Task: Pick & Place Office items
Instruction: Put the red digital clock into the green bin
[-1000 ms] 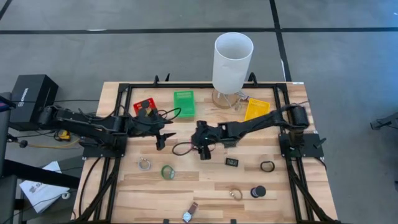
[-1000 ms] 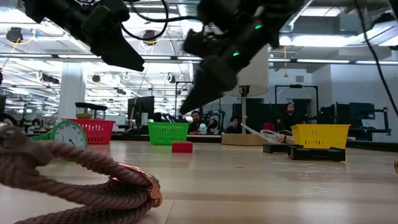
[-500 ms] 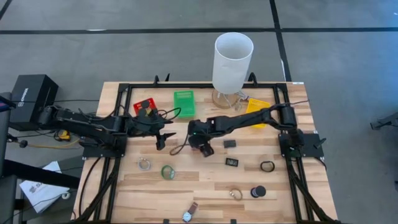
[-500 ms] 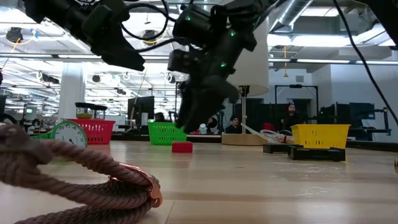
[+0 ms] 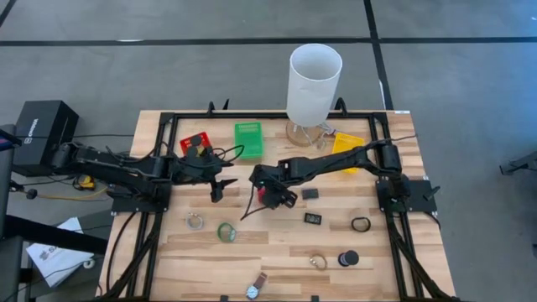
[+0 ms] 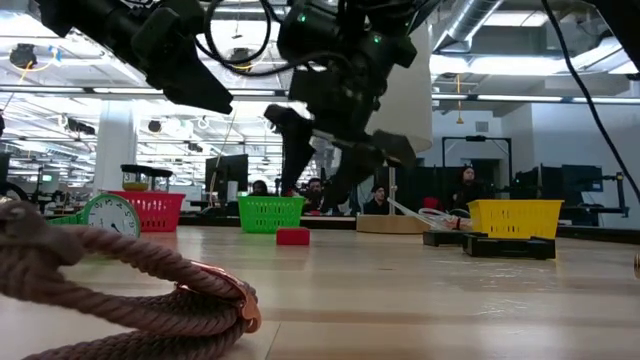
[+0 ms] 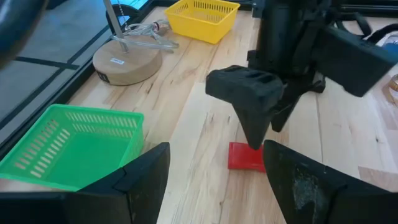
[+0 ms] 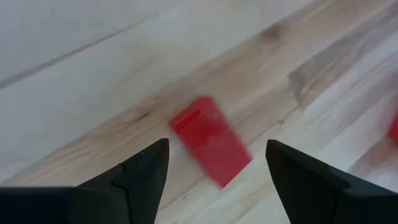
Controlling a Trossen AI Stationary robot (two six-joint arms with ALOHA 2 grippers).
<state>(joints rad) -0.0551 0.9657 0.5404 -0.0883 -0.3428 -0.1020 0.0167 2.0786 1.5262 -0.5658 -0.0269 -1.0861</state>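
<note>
A small red block (image 8: 210, 140) lies flat on the wooden table near its middle, also seen in the low view (image 6: 293, 236) and the left wrist view (image 7: 245, 157). My right gripper (image 5: 267, 195) hangs open just above it, pointing steeply down, one finger on either side of the block (image 8: 216, 180) and touching nothing. My left gripper (image 5: 220, 186) waits open a little to the table's left of the block, raised above the table, its fingers (image 7: 214, 180) aimed at the block.
Red (image 5: 195, 143), green (image 5: 247, 139) and yellow (image 5: 346, 147) bins and a tall white cylinder (image 5: 315, 82) stand along the far edge. Nearer lie a green wristwatch, a ring (image 5: 195, 221), small black blocks (image 5: 312, 218), a black cylinder (image 5: 348, 258) and a wristwatch (image 5: 254, 288).
My right gripper has gone a little toward the table's left, coming over the red block. It has rolled about its own axis and tipped down more steeply. Its fingers have stayed open. The block has not moved.
</note>
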